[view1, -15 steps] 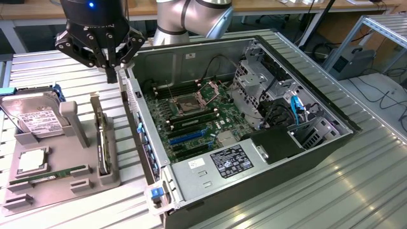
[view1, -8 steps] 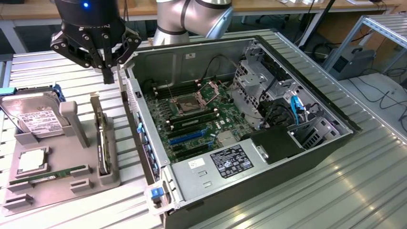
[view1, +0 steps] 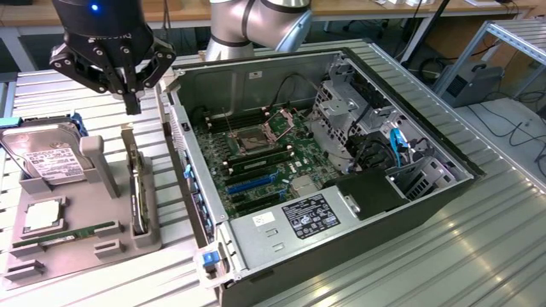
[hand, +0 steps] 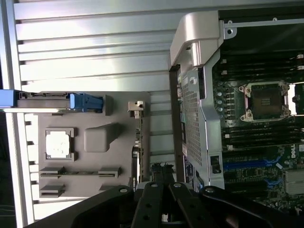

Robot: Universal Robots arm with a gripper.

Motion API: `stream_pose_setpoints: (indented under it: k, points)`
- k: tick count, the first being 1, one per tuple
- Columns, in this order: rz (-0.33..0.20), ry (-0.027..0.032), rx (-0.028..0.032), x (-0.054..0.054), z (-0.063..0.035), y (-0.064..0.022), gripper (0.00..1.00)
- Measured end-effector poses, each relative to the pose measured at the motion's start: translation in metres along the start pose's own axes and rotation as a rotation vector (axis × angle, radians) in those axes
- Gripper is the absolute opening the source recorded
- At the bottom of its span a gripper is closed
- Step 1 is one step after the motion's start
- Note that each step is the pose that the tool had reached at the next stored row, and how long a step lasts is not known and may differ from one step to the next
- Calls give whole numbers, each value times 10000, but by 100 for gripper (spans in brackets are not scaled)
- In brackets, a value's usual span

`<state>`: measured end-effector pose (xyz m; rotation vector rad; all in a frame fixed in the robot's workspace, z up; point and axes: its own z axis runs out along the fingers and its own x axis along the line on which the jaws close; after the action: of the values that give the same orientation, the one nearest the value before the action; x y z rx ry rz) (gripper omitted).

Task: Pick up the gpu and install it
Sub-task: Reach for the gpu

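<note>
Opening stage of the gpu installation. The tool (view1: 132, 107) hangs outside the open computer case (view1: 341, 256), its two fingers pressed together with nothing between them, high up beside the gpu (view1: 135, 185). The gpu stands on its long edge in a slot of the grey holder (view1: 145, 242), which lies just beside the case wall on the exterior view's left. In the wrist view the closed tool (hand: 160, 172) sits to the right of the card's thin edge, away from its silver bracket (hand: 135, 105).

Farther from the case, the same holder carries a hard drive (view1: 47, 160), a processor (view1: 43, 217) and a memory stick (view1: 68, 233). Inside the case the motherboard (view1: 265, 153) lies exposed, and its blue expansion slots (view1: 252, 182) are vacant.

Progress, as judged: no step is complete. The card is neither gripped nor lifted, so the pick-up, the carry into the case and the seating in a slot all remain.

Surface: a table (view1: 410, 268) of ribbed metal slats with bright reflections. Room: a workshop, with wooden benches beyond the case. On the exterior view's right of the case stand an aluminium frame (view1: 512, 38) and a grey box unit (view1: 474, 83), with loose cables on the floor
</note>
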<state>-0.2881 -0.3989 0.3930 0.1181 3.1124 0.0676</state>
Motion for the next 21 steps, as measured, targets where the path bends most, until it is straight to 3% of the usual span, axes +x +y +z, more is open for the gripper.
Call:
stream_pose_setpoints:
  k: [21]
  points:
    - [-1,0,0,162,-2,-12,11]
